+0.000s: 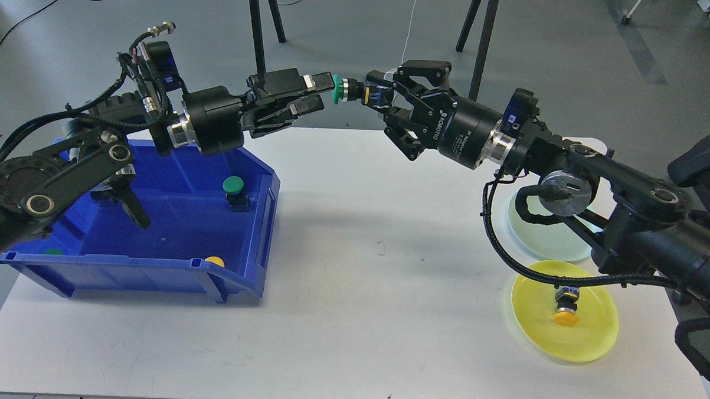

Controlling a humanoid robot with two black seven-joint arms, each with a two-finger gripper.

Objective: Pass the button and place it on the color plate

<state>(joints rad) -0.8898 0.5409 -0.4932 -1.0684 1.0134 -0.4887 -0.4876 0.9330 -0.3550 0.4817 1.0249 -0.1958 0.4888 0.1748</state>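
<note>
A green-capped button point(339, 88) with a black and blue body hangs in the air above the table's far edge. My right gripper point(380, 97) is shut on its body, with the green cap pointing left. My left gripper point(315, 93) is open just left of the cap, and its fingers point(312, 80) are parted and hold nothing. A pale green plate point(557, 245) lies at the right, partly hidden by my right arm. A yellow plate point(592, 332) lies in front of it with a yellow button point(565, 310) on it.
A blue bin point(151, 272) stands at the left of the white table point(374, 318). It holds a green button point(232, 187), a yellow button point(214, 261) at the front wall and another green one point(52, 251). Tripod legs stand behind the table.
</note>
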